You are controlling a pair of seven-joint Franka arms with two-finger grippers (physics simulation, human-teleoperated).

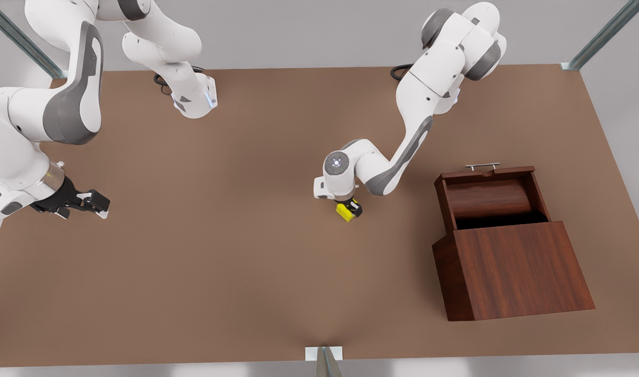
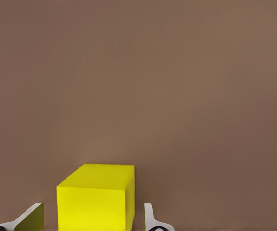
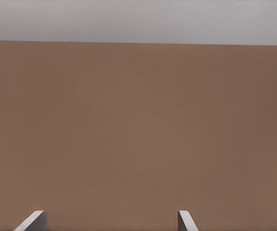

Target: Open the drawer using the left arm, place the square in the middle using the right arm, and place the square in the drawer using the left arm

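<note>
- While your left gripper (image 1: 349,208) sits low over the middle (image 1: 256,251) of the table, its fingers (image 2: 150,217) stand spread on either side of the square (image 1: 345,211), with a thin gap showing on each side in the left wrist view.
- You can see the square (image 2: 97,197) resting on the brown tabletop, between the fingers and not lifted, well to the front view's left of the wooden box.
- Your drawer (image 1: 489,196) stands pulled out of the box toward the far side of the table, its inside bare wood, its silver handle (image 1: 482,166) on the far face.
- The box's flat wood top (image 1: 518,267) faces up, on the front view's right side of the table.
- Your right gripper (image 1: 91,204) hangs at the front view's far left, near the table's edge and well apart from the square; that arm waits.
- Its fingers (image 3: 186,221) are spread with nothing between them, pointing across bare tabletop (image 3: 138,130).
</note>
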